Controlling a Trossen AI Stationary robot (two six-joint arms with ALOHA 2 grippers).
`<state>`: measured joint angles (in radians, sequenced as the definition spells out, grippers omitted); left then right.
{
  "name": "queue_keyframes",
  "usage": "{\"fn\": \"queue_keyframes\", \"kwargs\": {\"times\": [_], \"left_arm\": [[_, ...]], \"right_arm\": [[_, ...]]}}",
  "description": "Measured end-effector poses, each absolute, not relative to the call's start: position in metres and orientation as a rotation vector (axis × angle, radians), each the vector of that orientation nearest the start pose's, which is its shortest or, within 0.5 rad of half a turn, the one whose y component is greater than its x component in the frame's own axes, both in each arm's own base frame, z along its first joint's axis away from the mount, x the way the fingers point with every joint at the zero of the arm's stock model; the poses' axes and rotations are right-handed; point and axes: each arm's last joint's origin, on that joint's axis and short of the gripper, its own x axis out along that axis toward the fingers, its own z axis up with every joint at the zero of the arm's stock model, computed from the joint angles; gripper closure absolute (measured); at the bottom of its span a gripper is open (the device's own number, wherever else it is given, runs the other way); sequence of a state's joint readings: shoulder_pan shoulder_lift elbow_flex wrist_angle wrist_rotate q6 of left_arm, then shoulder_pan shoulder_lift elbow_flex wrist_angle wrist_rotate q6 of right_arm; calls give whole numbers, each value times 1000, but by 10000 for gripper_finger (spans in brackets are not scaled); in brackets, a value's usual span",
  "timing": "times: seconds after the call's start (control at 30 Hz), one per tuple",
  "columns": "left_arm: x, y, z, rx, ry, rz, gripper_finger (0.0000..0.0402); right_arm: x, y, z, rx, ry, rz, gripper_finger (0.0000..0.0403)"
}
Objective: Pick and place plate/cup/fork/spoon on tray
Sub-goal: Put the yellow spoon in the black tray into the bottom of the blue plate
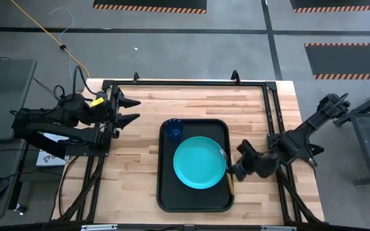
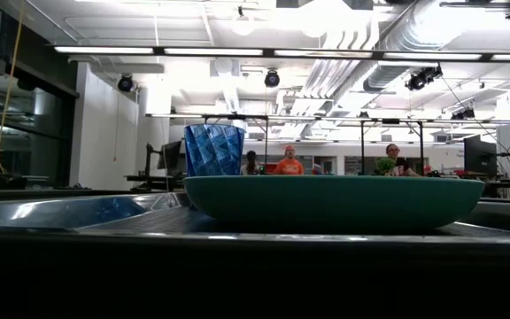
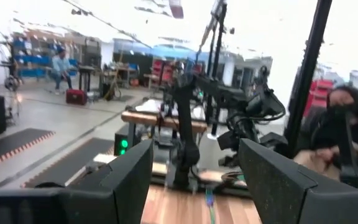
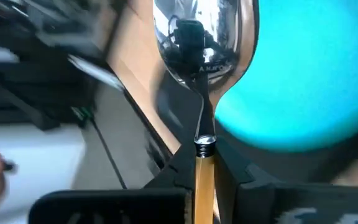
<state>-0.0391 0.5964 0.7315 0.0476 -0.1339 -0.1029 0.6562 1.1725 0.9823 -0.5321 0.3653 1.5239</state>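
Wooden table (image 1: 140,154) with the black tray (image 1: 166,192) in its middle. Teal plate (image 1: 200,162) lies flat on the tray, covering about a third of it. Blue cup (image 1: 174,131) stands upright in the tray's far left corner, just beside the plate. Right gripper (image 1: 235,171) at the tray's right edge, fingers clamped on the spoon (image 4: 201,56) by its orange handle (silver bowl over the plate's rim). Left gripper (image 1: 131,110) waits at the table's far left, fingers apart, holding nothing.
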Motion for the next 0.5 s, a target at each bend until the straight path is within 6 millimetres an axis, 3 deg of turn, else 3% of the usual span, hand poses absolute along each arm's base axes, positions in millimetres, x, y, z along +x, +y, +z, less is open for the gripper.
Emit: {"fn": "queue_keyframes", "kwargs": {"times": [0.27,0.5], "left_arm": [[135,-1,361,-231,-190,93,172],[176,-7,344,-384,-66,-50,172]], "right_arm": [[245,97,326,916,308,-118,396],[288,65,335,752,94,58,396]]}}
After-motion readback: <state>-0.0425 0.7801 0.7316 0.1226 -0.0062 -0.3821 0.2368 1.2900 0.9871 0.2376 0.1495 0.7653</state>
